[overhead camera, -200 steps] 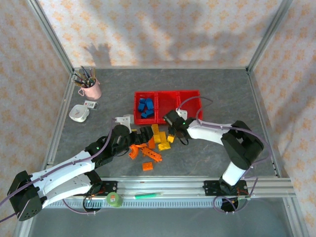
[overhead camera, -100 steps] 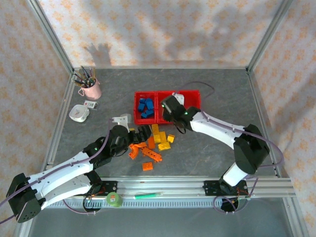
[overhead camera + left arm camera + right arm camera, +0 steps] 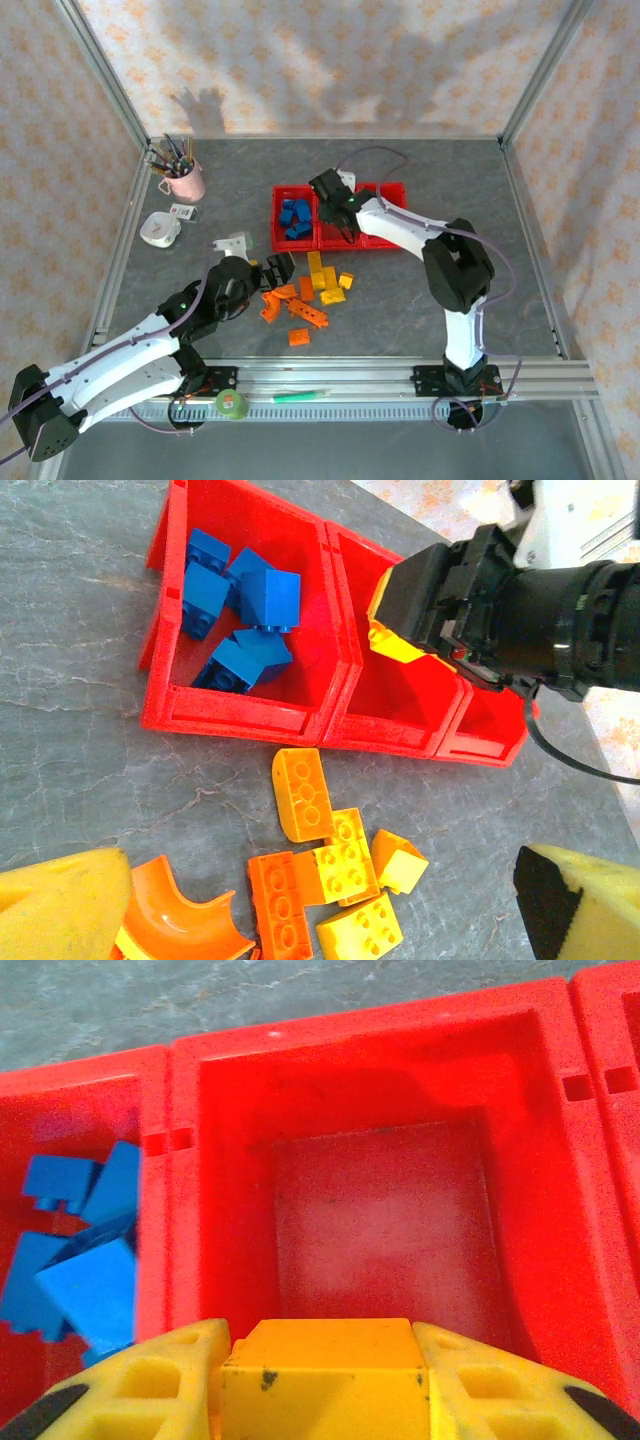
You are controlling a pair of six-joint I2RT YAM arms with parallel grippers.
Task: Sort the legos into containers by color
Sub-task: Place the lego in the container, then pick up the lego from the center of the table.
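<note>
The right gripper (image 3: 322, 1405) is clamped on a yellow brick (image 3: 320, 1355). The brick is pinched between the two yellow pads (image 3: 150, 1385), which are set only a little apart. The brick is held above the middle bin (image 3: 232, 1170) of the red row of bins (image 3: 385, 188), clear of its floor. In the left wrist view the same brick (image 3: 396, 646) is seen under the black jaws, over the middle bin's far wall.

The left gripper (image 3: 320, 885) is held wide apart with nothing between its pads. It hangs over the loose pile (image 3: 310, 290) of yellow and orange bricks on the table just in front of the row of bins. An orange curved piece (image 3: 185, 920) lies by its left pad.

Blue bricks (image 3: 240, 610) are heaped in the left bin (image 3: 230, 716) of the row.

To the left of the row, well apart from it, a pink cup of pens (image 3: 185, 182) and a small printed card (image 3: 183, 212) are seen. The card's print is too small to be read.

Compared with a second ago, the right gripper has been carried from the near side of the row, beside the pile, up and over the middle bin. The left gripper has been drawn slightly away from the row. The pile is otherwise unchanged.
</note>
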